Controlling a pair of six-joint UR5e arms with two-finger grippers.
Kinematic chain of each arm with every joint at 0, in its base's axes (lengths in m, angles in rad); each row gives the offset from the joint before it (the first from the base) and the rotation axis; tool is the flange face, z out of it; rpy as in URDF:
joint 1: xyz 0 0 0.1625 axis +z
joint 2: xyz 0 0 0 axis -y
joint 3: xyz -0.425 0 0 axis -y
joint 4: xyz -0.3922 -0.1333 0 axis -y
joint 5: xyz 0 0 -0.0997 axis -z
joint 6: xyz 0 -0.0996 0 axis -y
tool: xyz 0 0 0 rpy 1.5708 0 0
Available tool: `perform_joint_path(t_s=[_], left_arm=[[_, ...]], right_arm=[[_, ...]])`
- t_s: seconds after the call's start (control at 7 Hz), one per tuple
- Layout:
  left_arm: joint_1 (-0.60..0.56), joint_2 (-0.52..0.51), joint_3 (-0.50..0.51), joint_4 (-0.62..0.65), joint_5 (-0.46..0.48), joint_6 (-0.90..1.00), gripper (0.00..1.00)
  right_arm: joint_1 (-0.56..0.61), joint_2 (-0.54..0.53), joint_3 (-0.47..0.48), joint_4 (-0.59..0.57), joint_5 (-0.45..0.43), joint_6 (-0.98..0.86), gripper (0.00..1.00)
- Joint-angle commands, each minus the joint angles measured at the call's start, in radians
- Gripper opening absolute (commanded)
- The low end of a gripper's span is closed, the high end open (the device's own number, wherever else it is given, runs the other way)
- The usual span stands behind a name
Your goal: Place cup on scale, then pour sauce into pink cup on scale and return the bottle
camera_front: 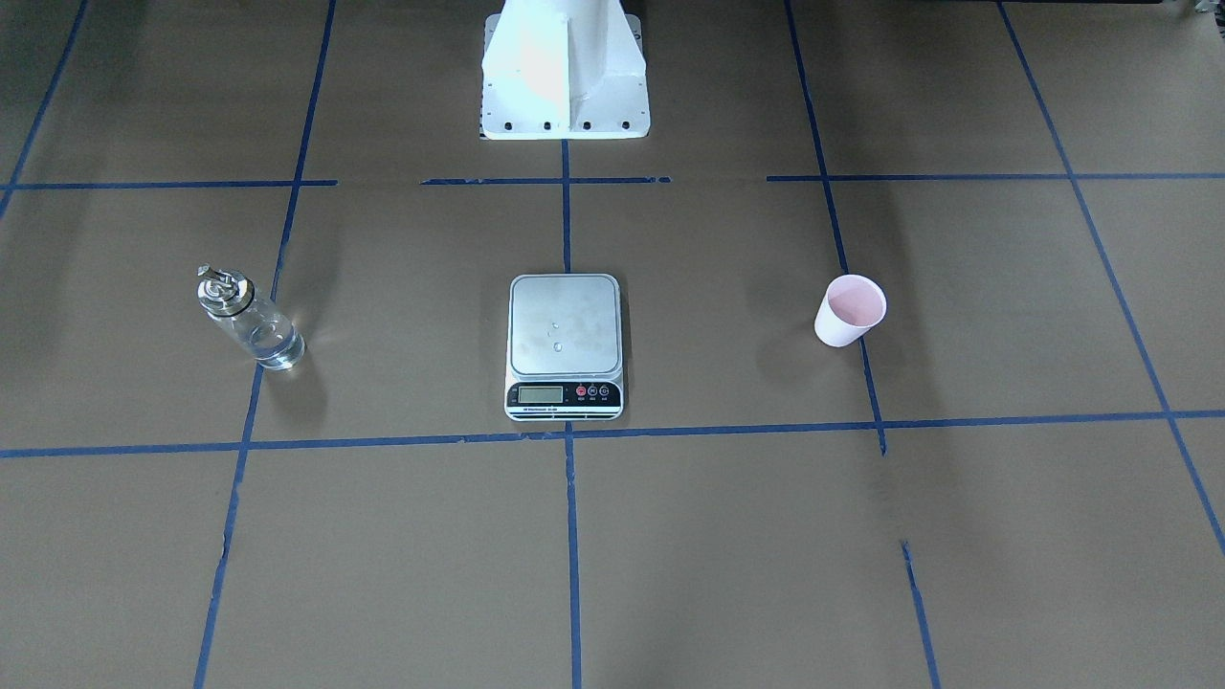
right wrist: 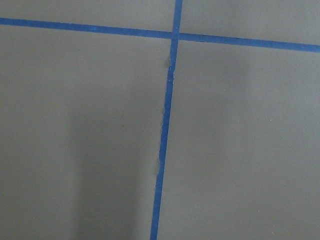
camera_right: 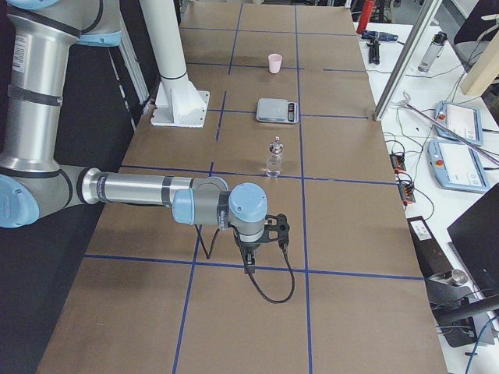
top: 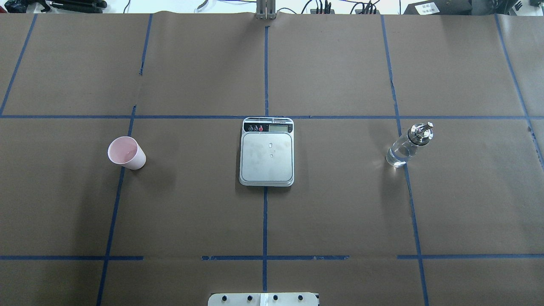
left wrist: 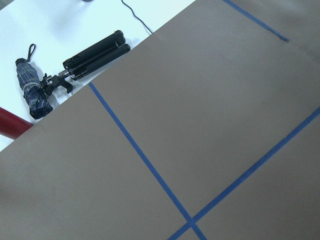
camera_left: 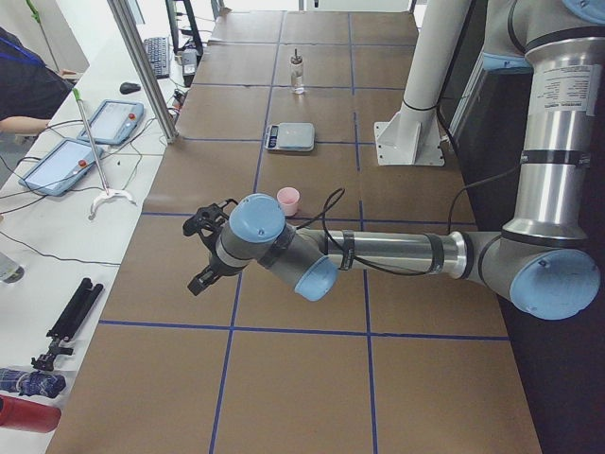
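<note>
The left pincer (camera_left: 198,253) and right pincer (camera_right: 249,261) hang over the tabletop (top: 340,204); how far open, I cannot tell. Cup (top: 126,152), scale (top: 266,157) and bottle (top: 406,146) stand well apart.

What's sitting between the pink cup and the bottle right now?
The scale lies between the cup and the bottle, roughly midway and touching neither. Only taped brown paper fills the gaps. The overhead view shows it plainly.

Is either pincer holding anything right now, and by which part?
Nothing is held: the cup and the bottle each stand free on the table, untouched.
</note>
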Motion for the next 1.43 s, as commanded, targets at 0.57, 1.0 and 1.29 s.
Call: perform_joint_path(t_s=[0.57, 1.0, 1.29], left_arm=[[0.411, 0.05, -0.171, -0.125, 0.22, -0.658, 1.0], [0.695, 0.058, -0.25, -0.122, 0.411, -1.131, 0.63], [0.836, 0.049, -0.263, -0.122, 0.509, -1.316, 0.52]], right_arm=[[0.0, 0.0, -0.002, -0.001, 0.025, 0.002, 1.0], [0.002, -0.012, -0.005, -0.001, 0.076, 0.002, 1.0], [0.002, -0.01, -0.005, -0.001, 0.079, 0.002, 1.0]])
